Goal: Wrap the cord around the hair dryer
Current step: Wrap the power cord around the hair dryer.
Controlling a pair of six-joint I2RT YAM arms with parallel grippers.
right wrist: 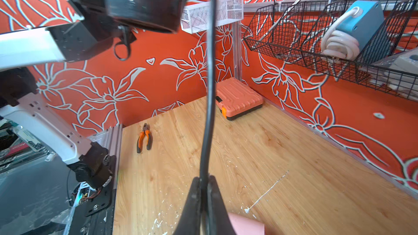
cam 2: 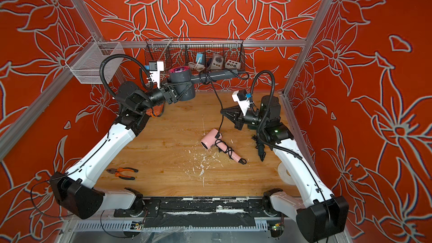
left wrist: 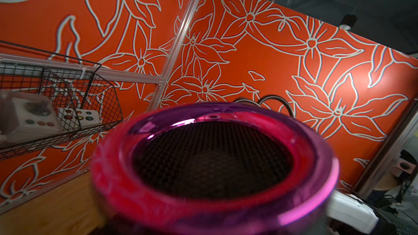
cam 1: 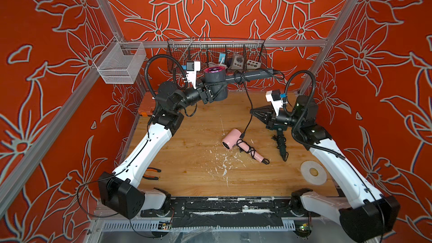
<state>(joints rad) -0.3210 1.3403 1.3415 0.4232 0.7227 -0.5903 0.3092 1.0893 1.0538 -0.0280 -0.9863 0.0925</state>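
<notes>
A grey hair dryer point(cam 1: 215, 75) point(cam 2: 181, 77) with a magenta rim is held up at the back of the cell, its handle point(cam 1: 254, 74) pointing right. My left gripper point(cam 1: 211, 92) point(cam 2: 177, 92) is shut on its barrel. In the left wrist view only the rim and dark grille point(left wrist: 214, 154) show; the jaws are hidden. The black cord point(cam 1: 247, 94) point(cam 2: 216, 92) point(right wrist: 210, 64) loops round the handle and hangs down. My right gripper point(cam 1: 252, 111) point(cam 2: 222, 111) point(right wrist: 204, 179) is shut on the cord above the table, and the plug end dangles below it.
A pink hair dryer point(cam 1: 230, 140) with its cord wound on lies mid-table. A dark hair dryer point(cam 1: 280, 143) lies under the right arm, a tape roll point(cam 1: 313, 172) at front right. Pliers point(cam 2: 124, 172) and an orange case point(right wrist: 237, 100) sit left. Black basket point(cam 1: 215, 52) and white basket point(cam 1: 119, 63) hang behind.
</notes>
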